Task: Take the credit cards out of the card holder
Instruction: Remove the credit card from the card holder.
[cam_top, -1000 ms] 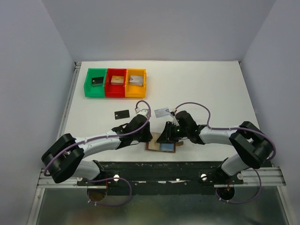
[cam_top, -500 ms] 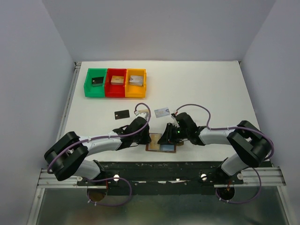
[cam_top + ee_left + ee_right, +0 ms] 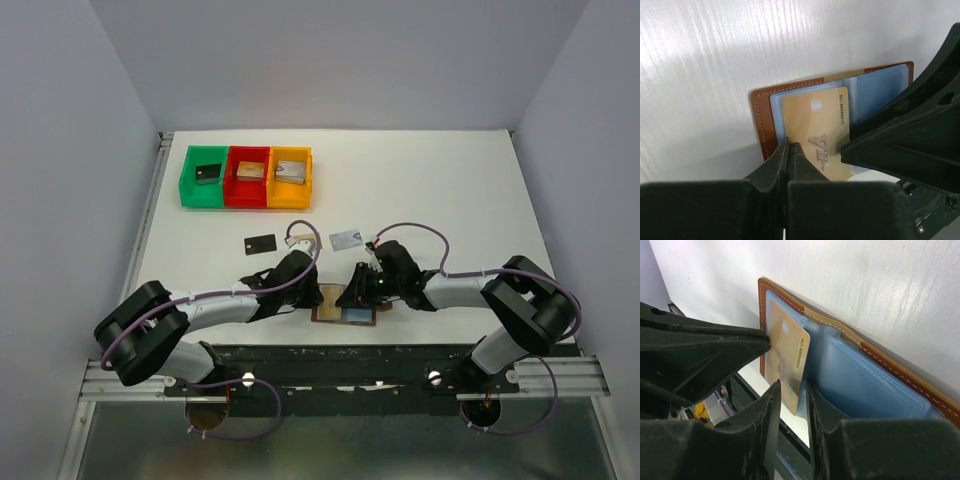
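Gold card (image 3: 812, 125) met by both grippers at the open card holder (image 3: 760, 117).
Left gripper (image 3: 789, 146) is pinched fully closed, its tips at the card's left edge. Right gripper (image 3: 792, 387) stands narrowly parted with the card's near end between its fingers; whether it clamps is unclear. The card sticks partly out of a blue pocket. The brown holder lies by the table's (image 3: 450, 190) near edge, with a black card (image 3: 260, 243) and a silvery card (image 3: 346, 238) beyond.

The brown card holder (image 3: 762, 120) has pale stitching and pale blue pockets around a gold card (image 3: 815, 130), with a black card (image 3: 260, 243) at its ten o'clock and silvery card (image 3: 346, 238) at its twelve o'clock on the white table (image 3: 420, 180).
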Controlling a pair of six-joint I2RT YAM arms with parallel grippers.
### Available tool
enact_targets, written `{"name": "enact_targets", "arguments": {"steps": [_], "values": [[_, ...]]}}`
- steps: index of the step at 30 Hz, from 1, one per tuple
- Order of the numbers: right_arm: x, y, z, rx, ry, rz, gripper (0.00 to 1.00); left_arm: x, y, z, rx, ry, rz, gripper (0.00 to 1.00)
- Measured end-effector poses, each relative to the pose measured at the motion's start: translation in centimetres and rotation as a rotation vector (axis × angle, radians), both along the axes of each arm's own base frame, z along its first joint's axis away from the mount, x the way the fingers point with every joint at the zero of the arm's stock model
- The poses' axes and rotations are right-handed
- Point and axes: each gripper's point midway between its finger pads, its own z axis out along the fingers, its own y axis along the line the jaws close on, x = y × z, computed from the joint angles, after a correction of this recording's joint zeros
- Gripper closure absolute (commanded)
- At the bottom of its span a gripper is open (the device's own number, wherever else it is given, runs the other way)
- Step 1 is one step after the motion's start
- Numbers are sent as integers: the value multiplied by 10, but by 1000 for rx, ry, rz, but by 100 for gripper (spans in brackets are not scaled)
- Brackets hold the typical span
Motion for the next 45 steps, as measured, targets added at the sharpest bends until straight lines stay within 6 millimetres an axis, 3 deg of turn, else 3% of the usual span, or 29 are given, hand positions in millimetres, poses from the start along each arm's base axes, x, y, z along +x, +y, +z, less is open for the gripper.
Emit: {"name": "enact_targets", "arguments": {"steps": [24,30,45], "values": [[3,4,2,73,-3,-24,76,-2,-3,-1,-23,-15,4,100],[2,-1,0,76,1,-29,84,-3,-4,-1,-24,-16,0,100],[2,-8,13,100,-34,-25,86,-5,-6,-2,-38,-11,7,100]]}}
